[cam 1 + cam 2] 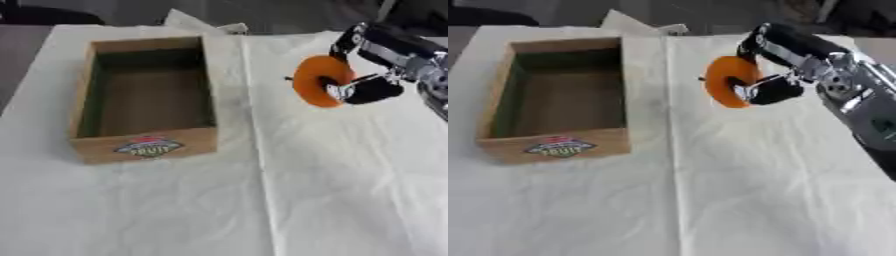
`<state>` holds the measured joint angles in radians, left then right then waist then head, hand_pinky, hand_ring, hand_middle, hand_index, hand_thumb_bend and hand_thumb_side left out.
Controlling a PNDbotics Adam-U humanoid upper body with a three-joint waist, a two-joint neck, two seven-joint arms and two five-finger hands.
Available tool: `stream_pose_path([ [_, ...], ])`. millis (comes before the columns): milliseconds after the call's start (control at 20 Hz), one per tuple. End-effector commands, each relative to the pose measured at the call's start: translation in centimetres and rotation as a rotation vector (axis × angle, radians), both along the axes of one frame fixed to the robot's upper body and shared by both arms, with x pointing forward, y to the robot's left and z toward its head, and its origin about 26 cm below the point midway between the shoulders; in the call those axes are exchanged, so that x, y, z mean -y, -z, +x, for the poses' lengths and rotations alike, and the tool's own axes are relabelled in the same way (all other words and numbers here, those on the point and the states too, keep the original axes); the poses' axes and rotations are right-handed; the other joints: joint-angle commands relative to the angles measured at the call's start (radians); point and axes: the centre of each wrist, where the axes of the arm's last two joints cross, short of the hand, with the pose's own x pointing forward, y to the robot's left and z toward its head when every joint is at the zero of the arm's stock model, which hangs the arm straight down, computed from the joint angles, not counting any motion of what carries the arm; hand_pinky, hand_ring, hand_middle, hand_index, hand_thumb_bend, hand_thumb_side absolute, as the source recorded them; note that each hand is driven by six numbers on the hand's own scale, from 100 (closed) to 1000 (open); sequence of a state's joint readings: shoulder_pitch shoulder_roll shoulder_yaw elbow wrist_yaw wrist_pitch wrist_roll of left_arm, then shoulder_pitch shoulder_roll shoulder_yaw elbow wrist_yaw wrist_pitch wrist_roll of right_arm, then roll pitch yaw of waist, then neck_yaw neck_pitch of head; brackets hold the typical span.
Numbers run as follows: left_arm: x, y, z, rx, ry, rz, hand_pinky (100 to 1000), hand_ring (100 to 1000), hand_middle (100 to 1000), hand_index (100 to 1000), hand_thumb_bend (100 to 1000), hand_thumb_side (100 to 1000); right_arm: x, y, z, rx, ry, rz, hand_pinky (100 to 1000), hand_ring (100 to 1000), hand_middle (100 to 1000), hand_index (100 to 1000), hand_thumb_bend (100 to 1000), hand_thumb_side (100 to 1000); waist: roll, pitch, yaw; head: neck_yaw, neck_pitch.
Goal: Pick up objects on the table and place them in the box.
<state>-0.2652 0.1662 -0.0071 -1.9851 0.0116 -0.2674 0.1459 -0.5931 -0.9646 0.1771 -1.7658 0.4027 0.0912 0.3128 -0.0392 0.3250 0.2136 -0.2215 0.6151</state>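
Box sits over on the left side of the bench, a wooden crate with its long side running away from the camera and a colourful fruit label stuck on the near end wall. Inside looks dark and greenish along the left wall, with nothing in it that I can make out. The whole bench is covered in a white cloth — wrinkly, with a crease or seam running front to back just right of the box. Moving right past that seam, there's the orange object, a round, flattish thing that looks a bit like a ring or a slice, tilted up on edge. It's held up off the cloth, well apart from the box and level with its far half. The right robot hand has its dark fingers curled round the thing, pinching it from the right — the black and silver arm comes in from the upper right corner. The left robot hand doesn't show up in either view. A bit of crumpled white material pokes up at the far edge behind the box.
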Motion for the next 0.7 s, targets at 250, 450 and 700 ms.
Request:
stream_pose_path([
  [250, -0.3, -0.7, -0.1, 0.020, 0.007, 0.017, 379, 584, 615, 671, 100, 927, -1.7, -4.8, 0.2, 0.169, -0.060, -0.037, 773, 643, 407, 568, 100, 227, -0.011, -0.030, 0.007, -0.020, -0.001],
  [450, -0.3, -0.8, -0.1, 0.022, 0.011, 0.020, 379, 584, 614, 671, 100, 928, -2.7, -6.3, 1.2, 0.225, -0.085, -0.011, 776, 644, 406, 569, 100, 227, -0.020, -0.034, 0.017, -0.033, -0.005],
  [700, -0.1, -1.2, 0.0, 0.035, 0.025, 0.017, 381, 584, 614, 671, 100, 929, -4.6, -7.8, 2.9, 0.287, -0.108, 0.032, 777, 645, 405, 567, 100, 231, -0.028, -0.035, 0.039, -0.064, -0.008],
])
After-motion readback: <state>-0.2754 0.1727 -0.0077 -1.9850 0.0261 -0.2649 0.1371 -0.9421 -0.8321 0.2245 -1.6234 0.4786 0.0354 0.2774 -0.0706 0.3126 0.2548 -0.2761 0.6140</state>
